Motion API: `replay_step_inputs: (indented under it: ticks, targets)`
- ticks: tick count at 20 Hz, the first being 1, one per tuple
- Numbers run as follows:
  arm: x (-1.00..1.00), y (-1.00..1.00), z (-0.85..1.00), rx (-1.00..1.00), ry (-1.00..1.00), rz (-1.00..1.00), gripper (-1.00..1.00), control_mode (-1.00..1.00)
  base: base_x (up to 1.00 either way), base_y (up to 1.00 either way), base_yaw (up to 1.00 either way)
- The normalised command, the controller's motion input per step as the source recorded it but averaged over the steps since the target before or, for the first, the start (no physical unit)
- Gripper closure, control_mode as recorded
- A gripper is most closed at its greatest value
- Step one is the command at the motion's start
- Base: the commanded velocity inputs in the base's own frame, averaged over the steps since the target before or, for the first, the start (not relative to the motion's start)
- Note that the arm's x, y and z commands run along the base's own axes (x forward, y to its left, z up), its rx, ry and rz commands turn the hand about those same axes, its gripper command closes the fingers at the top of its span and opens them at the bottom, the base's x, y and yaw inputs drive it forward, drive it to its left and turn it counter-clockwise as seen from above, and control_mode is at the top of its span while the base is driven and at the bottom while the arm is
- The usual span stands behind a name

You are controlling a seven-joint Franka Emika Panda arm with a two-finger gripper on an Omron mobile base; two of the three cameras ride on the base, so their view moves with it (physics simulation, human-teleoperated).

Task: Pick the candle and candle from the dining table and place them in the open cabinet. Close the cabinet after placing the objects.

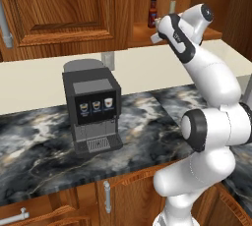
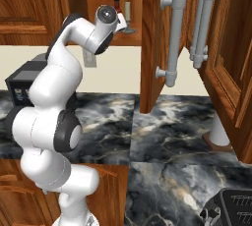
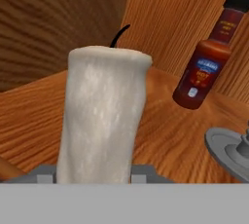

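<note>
The short stubby candle (image 3: 104,116), pale with a dark wick, stands upright between my gripper's (image 3: 95,174) two fingers, which are shut on it over the wooden shelf of the open cabinet (image 1: 142,34). Its bottom is hidden. The tall thin candle (image 2: 127,11) stands on the same shelf on its round grey base (image 3: 228,150), just to the right of the held one. The cabinet door (image 2: 150,48) hangs open with its long silver handle (image 2: 172,38) facing outward. My arm reaches up into the cabinet, and the hand (image 1: 158,37) is mostly hidden behind the wrist. The dining table is out of view.
A red bottle stands at the back of the shelf. A black coffee machine (image 1: 92,112) sits on the marbled counter (image 1: 34,141) below. A toaster (image 2: 236,210) is at the lower right, beside more cabinet handles (image 2: 202,23).
</note>
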Motion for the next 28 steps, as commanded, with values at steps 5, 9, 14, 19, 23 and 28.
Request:
replay_step_inputs:
  ticks: [5,9,14,19,23,28]
  targets:
    - [0.47,0.0,-0.48,0.0,-0.01,-0.04,1.0,-1.0,0.0,0.0,0.0]
    - [0.46,0.0,-0.46,0.0,0.0,-0.06,1.0,-1.0,0.0,0.0,0.0]
    - [0.33,0.0,-0.39,0.0,0.0,-0.07,1.0,-1.0,0.0,0.0,0.0]
    - [0.17,0.0,-0.31,0.01,0.0,-0.07,1.0,-1.0,0.0,0.0,0.0]
    - [0.0,0.0,-0.37,0.09,0.0,-0.07,1.0,-1.0,0.0,0.0,0.0]
    - [-0.03,0.0,-0.36,0.1,0.0,-0.05,1.0,-1.0,0.0,0.0,0.0]
